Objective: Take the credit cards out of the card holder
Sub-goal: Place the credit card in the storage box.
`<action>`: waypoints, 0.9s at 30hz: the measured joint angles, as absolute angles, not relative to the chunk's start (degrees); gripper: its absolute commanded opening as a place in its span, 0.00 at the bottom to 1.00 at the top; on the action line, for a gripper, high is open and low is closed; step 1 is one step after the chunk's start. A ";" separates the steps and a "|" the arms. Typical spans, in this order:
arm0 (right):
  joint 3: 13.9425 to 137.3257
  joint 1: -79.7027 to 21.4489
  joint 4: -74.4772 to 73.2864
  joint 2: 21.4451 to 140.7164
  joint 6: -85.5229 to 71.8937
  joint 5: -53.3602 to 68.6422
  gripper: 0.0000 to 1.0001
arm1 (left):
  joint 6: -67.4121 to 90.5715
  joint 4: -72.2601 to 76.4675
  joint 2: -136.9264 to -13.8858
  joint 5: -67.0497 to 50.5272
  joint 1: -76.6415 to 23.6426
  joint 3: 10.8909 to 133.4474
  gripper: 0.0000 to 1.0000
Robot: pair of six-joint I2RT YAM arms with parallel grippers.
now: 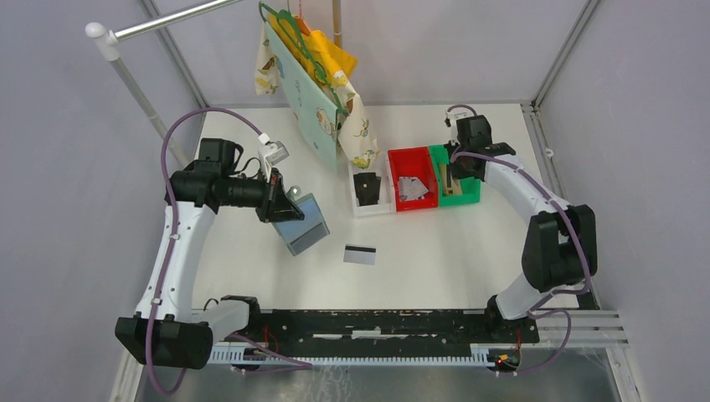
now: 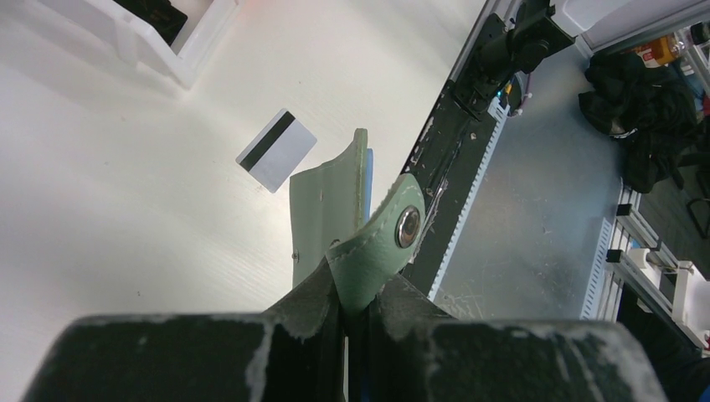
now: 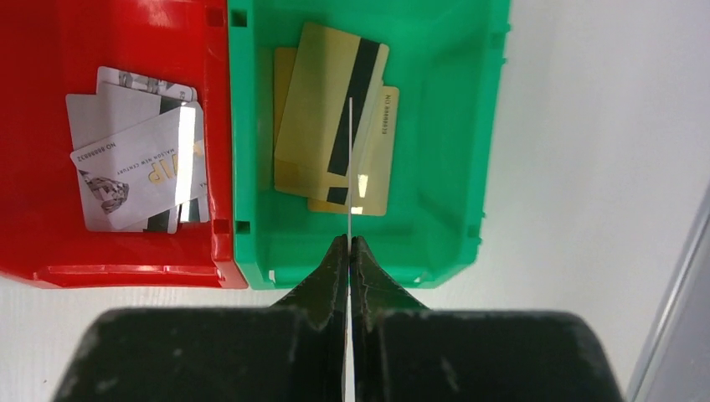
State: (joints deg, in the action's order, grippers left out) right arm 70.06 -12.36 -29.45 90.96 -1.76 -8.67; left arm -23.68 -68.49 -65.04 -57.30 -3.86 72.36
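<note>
My left gripper is shut on the grey-green card holder and holds it above the table at the left. In the left wrist view the fingers pinch the holder by its snap-tab end, my gripper closed on it. A pale grey-white credit card with a dark stripe lies flat on the table; it also shows in the left wrist view. My right gripper is shut on a thin card seen edge-on, above the green bin. Tan-gold cards lie in that bin.
The red bin beside the green one holds several grey-white cards. A white bin with a dark object stands left of the red bin. Cloths on hangers dangle at the back. A rail post stands at far left.
</note>
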 measured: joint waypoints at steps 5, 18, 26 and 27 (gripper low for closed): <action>72.47 -12.36 -30.57 97.08 -1.23 -4.73 0.00 | -24.08 -68.73 -64.77 -57.82 -3.86 71.92 0.11; 77.14 -12.03 -30.48 103.61 0.56 2.57 0.09 | -24.58 -68.88 -64.77 -59.92 -3.86 71.81 0.12; 77.91 -11.81 -30.24 104.07 0.34 -0.67 0.64 | -24.58 -68.88 -64.07 -60.31 -3.86 71.81 0.12; 77.91 -11.81 -30.06 103.57 0.27 -1.13 0.71 | -24.56 -68.88 -63.86 -60.36 -3.86 71.81 0.12</action>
